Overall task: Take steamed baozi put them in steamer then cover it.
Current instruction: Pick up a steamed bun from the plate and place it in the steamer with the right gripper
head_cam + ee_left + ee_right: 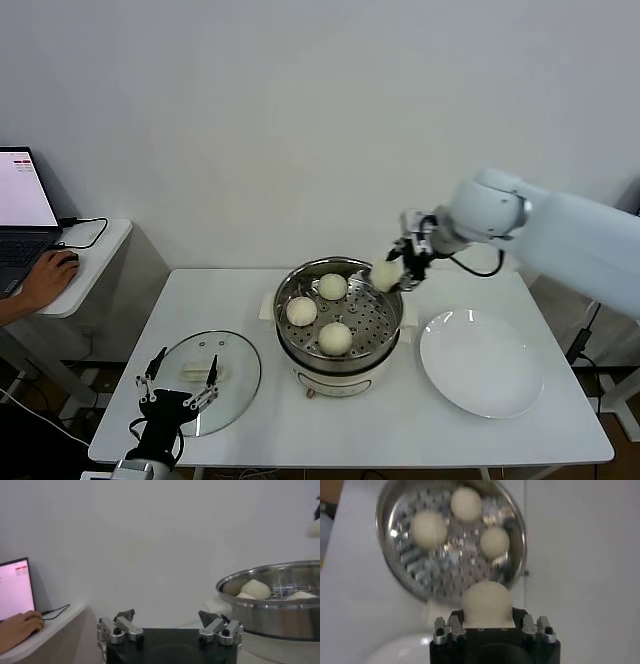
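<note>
The steamer stands mid-table with three steamed baozi lying in its perforated basket. My right gripper hangs just above the steamer's right rim, shut on another baozi. The right wrist view shows that baozi between the fingers, with the steamer and its three buns beyond. The cover, a glass lid with a cream handle, lies flat at the front left. My left gripper is open just in front of the lid, holding nothing.
A white plate lies right of the steamer, bare. A side desk at the far left carries a laptop and a person's hand on a mouse. The table's front edge is close to the left gripper.
</note>
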Motion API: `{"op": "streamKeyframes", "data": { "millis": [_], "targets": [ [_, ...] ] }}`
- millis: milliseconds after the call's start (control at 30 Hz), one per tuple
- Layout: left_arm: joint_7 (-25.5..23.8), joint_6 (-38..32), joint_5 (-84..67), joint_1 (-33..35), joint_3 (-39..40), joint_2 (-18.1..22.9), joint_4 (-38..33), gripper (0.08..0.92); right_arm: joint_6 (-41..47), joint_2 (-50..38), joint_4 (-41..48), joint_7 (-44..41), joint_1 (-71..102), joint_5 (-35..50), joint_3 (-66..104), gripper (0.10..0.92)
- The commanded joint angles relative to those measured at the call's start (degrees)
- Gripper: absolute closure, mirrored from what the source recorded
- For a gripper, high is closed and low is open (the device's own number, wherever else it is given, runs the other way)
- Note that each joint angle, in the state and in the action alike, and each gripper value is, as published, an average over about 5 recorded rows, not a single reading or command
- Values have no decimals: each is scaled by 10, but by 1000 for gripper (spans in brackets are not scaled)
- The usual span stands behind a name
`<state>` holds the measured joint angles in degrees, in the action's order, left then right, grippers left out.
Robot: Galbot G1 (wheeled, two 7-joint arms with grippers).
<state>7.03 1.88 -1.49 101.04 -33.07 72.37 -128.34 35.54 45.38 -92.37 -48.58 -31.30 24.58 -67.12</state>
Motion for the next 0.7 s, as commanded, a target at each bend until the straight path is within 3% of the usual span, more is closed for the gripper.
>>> {"op": "streamKeyframes", "data": {
  "millis": [33,533,700],
  "targets": [
    [-1,0,-1,1,-3,0,-3,177,61,89,34,66,47,32,-36,417],
    [-1,0,-3,-4,-3,2,5,177,61,92,78,59,91,-24,-24,414],
    [-1,0,-3,-3,-3,2,5,177,59,80,69,54,95,-25,-7,315]
  ]
}}
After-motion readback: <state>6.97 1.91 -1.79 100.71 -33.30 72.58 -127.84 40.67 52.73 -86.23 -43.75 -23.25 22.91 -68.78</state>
